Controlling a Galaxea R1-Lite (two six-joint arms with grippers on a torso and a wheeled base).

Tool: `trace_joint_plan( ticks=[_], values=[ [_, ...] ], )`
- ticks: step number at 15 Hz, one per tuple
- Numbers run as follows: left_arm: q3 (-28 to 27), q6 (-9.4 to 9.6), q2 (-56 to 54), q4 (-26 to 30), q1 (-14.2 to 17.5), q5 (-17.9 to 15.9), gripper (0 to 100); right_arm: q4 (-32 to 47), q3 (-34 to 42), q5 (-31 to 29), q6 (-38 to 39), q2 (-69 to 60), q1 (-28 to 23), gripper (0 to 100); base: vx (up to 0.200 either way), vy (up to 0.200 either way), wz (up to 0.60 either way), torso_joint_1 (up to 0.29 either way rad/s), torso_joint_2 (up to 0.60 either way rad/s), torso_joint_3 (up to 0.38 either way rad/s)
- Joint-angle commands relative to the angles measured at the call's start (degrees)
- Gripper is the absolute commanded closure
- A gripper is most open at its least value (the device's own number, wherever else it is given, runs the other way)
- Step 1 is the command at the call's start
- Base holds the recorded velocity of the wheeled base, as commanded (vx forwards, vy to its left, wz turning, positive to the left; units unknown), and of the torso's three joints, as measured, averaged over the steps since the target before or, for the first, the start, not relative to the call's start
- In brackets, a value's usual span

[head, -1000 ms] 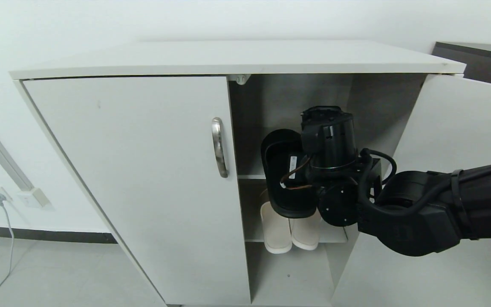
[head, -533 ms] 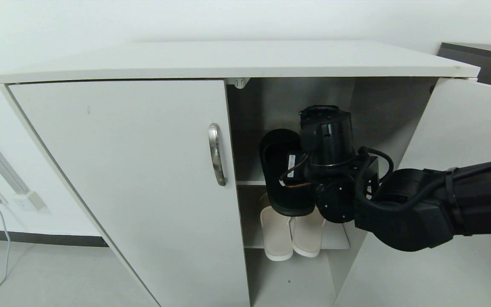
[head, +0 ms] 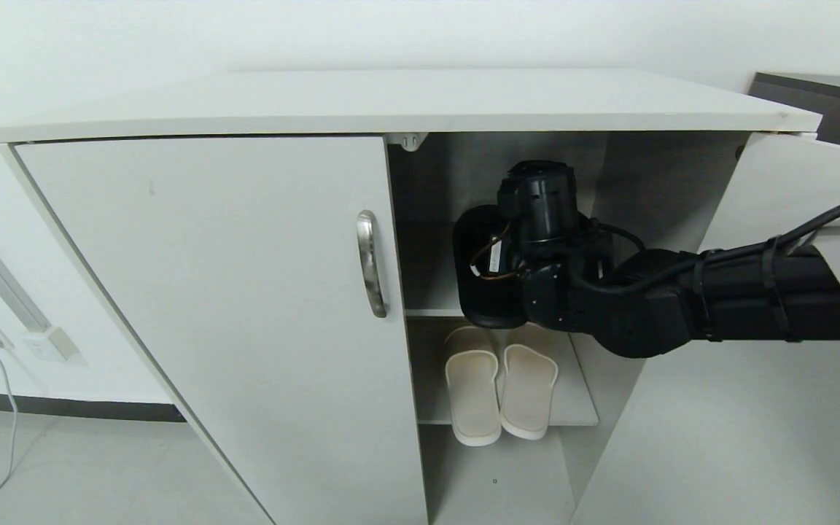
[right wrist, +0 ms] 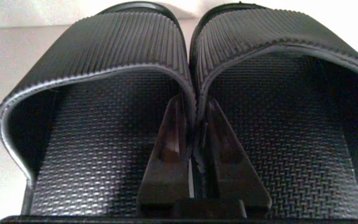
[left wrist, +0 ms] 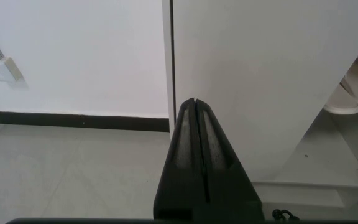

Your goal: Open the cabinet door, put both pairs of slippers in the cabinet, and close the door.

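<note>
In the frame's centre, the right gripper [right wrist: 194, 140], clamped on the black slippers [head: 480, 270], holds them over the upper shelf [head: 427, 312], seemingly not yet resting. Next: lower, release.

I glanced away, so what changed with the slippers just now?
The right gripper, shut on the black slippers, carried them deeper into the cabinet, level with the upper shelf. The white slippers stayed on the lower shelf; the left door stayed closed.

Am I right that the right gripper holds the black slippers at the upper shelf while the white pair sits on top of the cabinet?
Not quite: the head view shows the white pair on a lower shelf inside the cabinet, below the black slippers in the right gripper.
</note>
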Motion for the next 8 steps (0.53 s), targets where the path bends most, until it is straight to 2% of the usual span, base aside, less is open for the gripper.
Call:
trace_joint_plan(
  ticks=[1,8],
  values=[
    [0.02,0.0,0.09,-0.01,0.03,0.0,100,1.24,-2.63,-0.05,0.01,1.57,-0.21,100,0.0,0.0,0.0,0.0,0.0,0.0],
    [0.02,-0.09,0.09,-0.01,0.03,0.0,100,1.59,-5.1,-0.14,-0.6,4.03,-1.27,100,0.0,0.0,0.0,0.0,0.0,0.0]
  ],
)
